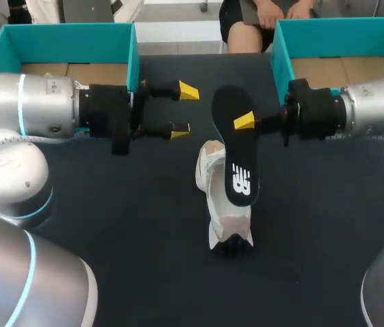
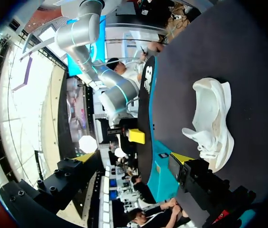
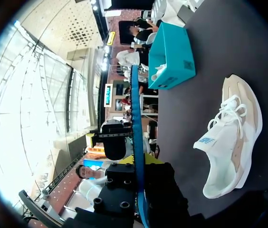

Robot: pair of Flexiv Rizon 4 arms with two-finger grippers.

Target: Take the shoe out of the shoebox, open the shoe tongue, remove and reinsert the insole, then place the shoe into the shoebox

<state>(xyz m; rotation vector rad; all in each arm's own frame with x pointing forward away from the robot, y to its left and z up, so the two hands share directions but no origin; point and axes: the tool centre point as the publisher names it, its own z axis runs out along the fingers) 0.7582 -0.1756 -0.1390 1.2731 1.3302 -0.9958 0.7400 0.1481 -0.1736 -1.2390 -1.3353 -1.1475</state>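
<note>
Dark tabletop (image 1: 110, 204) spreads below me, with the left shoebox (image 1: 62, 34) and the right shoebox (image 1: 342, 30) at its far corners. The white shoe (image 1: 211, 184) lies near the middle, outside both boxes. My right gripper (image 1: 245, 122) is clamped on the black insole (image 1: 236, 170), holding it over the shoe. My left gripper (image 1: 184, 110) hangs just beside the insole's far end, fingers wide apart, gripping nothing.

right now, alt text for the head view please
The right pincer holds a black insole above a white shoe on the dark table. The left pincer is open beside it, with teal shoeboxes behind both arms.
</note>
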